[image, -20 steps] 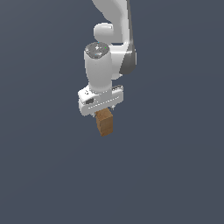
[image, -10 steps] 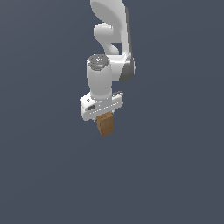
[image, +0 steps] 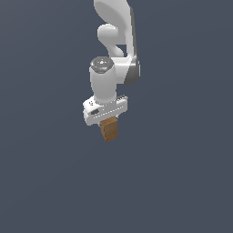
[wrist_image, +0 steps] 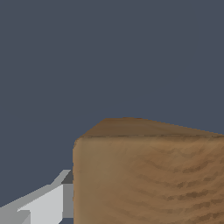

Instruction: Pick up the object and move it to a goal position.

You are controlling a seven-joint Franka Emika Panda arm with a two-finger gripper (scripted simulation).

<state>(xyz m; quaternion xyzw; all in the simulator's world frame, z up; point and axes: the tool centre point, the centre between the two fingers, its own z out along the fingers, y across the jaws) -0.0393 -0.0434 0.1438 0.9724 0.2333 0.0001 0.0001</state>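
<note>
One small brown rectangular block point(image: 109, 129) of speckled, wood-grained texture, taller than wide, stands on the ground below the single glossy white gripper point(image: 108, 124) of the one smooth, rounded white robot arm point(image: 113, 50), the fingers point(wrist_image: 43, 203) clamped on its upper part against a plain dark grey-blue backdrop.

I see the brown block point(image: 109, 129) (wood-grained, taller than wide) standing upright on the ground just beneath the gripper point(image: 107, 119), clamped.
</note>
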